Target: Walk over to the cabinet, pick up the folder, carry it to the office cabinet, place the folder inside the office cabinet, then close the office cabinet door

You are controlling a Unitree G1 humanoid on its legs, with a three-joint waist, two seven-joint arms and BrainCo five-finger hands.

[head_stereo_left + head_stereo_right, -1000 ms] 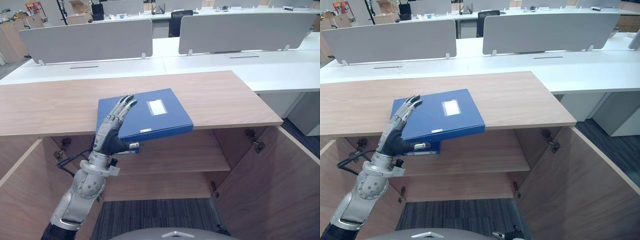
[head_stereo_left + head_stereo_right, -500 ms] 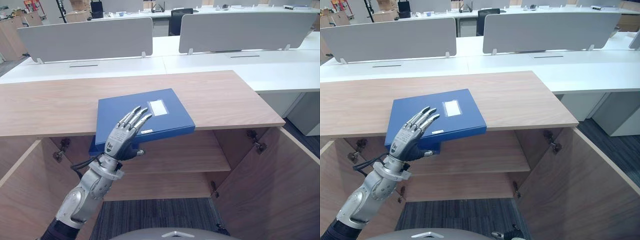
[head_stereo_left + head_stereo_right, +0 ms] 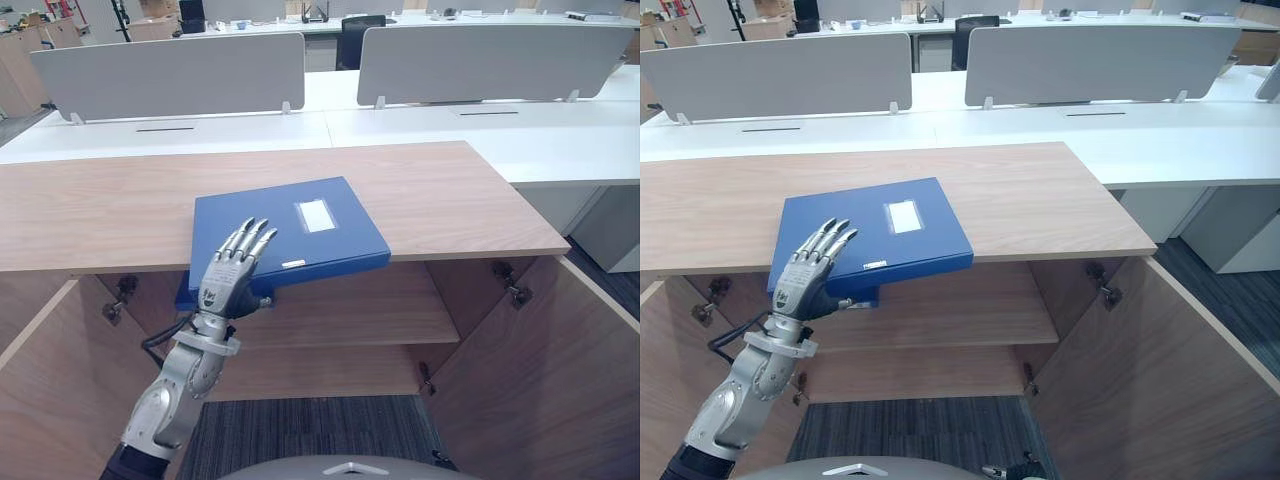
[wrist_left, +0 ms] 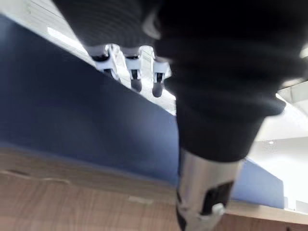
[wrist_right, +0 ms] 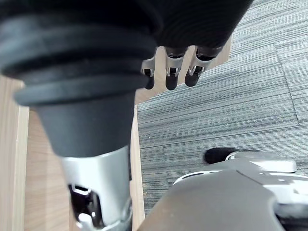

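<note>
The left arm rises from the lower left with its forearm nearly upright, and the left hand (image 3: 226, 284) is held up at the front edge of the cabinet top, the back of the hand turned toward the camera. Its fingers (image 3: 249, 240) are straight and slightly fanned, released rather than clenched, and lie over the near left part of the flat blue box-style folder (image 3: 318, 238). Its thumb juts sideways just below the folder's front edge. From the left wrist view the dark fingertips (image 4: 136, 83) show against the blue cover (image 4: 67, 113); I cannot tell whether they touch it.

The folder lies closed and flat on the light brown wooden cabinet top (image 3: 455, 205), at its front edge and left of the middle. It is turned a little askew, so that its near left corner overhangs the edge. It bears a small white rectangular label on the cover and a smaller white tag near its front edge.

Below, both wooden cabinet doors (image 3: 565, 380) stand open, showing a wooden shelf (image 3: 385, 312).

The right hand (image 5: 169, 72) hangs low over the grey carpet (image 5: 231, 110), fingers relaxed and grasping nothing.
</note>
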